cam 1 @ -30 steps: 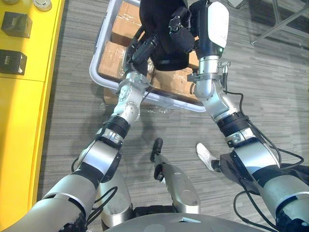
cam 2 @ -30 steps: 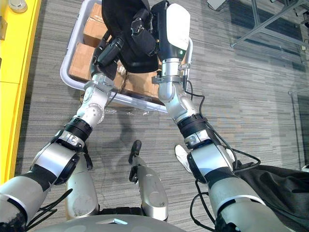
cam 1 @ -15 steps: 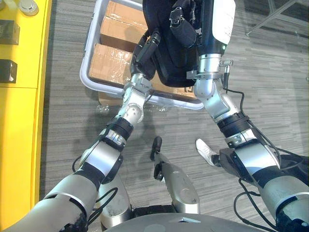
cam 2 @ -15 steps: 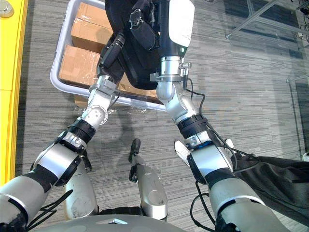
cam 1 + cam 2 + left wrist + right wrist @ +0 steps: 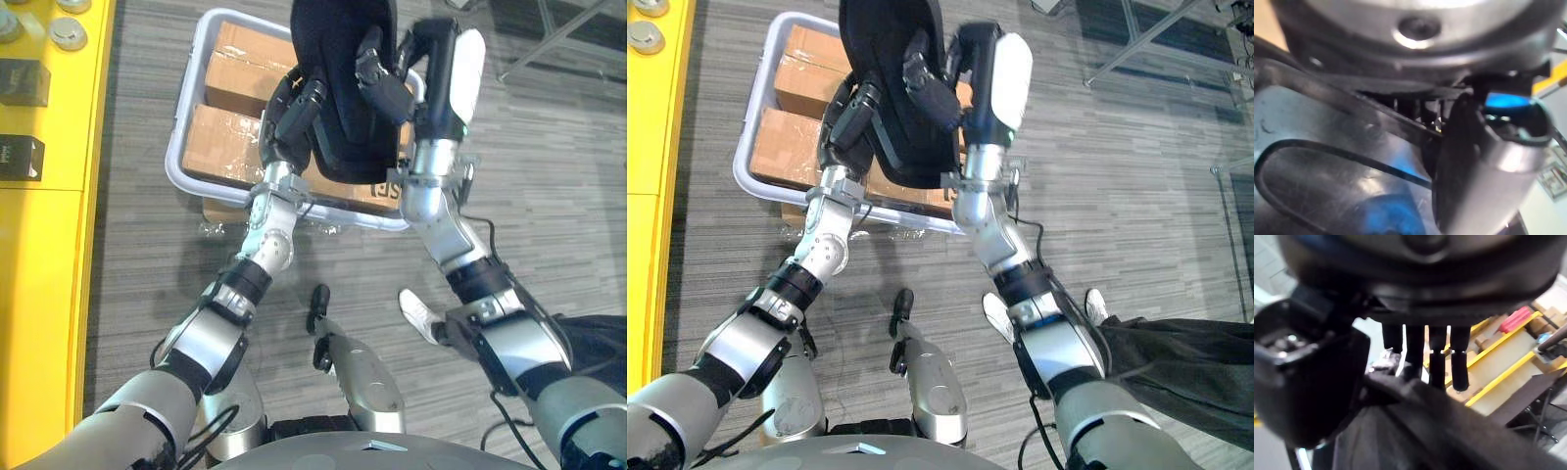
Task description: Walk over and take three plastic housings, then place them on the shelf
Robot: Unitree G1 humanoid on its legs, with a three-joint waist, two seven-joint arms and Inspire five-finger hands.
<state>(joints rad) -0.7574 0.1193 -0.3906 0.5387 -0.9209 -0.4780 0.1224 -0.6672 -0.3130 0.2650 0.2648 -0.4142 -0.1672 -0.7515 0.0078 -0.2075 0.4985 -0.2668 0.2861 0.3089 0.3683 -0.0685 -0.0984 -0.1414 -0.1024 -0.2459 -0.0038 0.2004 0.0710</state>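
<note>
A large black plastic housing (image 5: 343,88) hangs above the bin, held between both hands. My left hand (image 5: 292,110) grips its left edge, and in the left wrist view the thumb (image 5: 1484,161) presses on the glossy housing (image 5: 1327,161). My right hand (image 5: 384,76) clamps the right side. Seen from the right wrist, the thumb (image 5: 1308,382) lies on the near face of the housing (image 5: 1415,431), and the fingers (image 5: 1437,362) reach behind its edge. The housing's far end is cut off by the view's edge.
Below the housing a white bin (image 5: 174,147) holds wrapped brown cardboard boxes (image 5: 230,142). A yellow shelf (image 5: 49,245) on the left carries black boxes (image 5: 22,80) and round metal parts (image 5: 69,34). A person's white shoe (image 5: 419,315) is on the floor, and metal frame legs (image 5: 558,34) stand far right.
The camera has shifted, so the bin and the shelf sit differently in the picture. My right forearm leans more to the right. Both hands still hold the housing.
</note>
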